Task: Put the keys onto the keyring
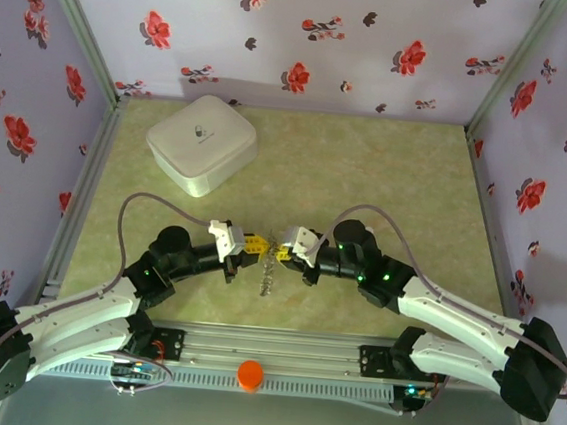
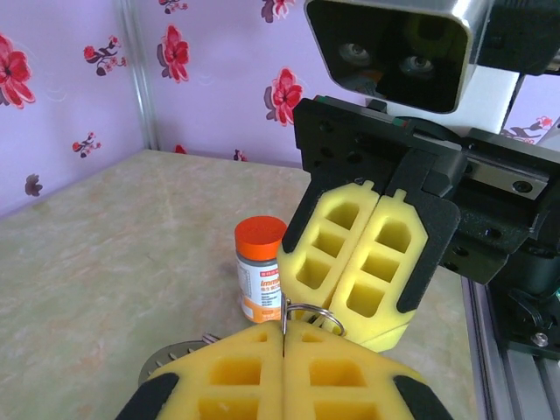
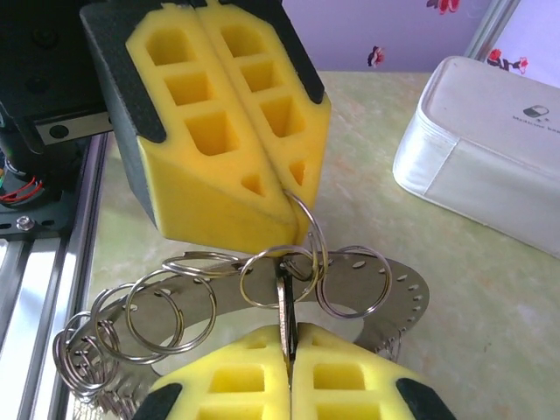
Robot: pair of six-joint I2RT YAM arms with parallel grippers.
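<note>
Left gripper (image 3: 284, 206): clenched on a loop of the keyring (image 3: 411, 302), at the table's near middle | right gripper (image 3: 290, 337): clenched on key (image 3: 284, 302), blade upright, directly below that loop | grippers tip-to-tip, equally near.

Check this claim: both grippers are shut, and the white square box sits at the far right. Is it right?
No. The white square box sits at the far left, as the top external view shows. The left gripper and right gripper are indeed shut.
</note>
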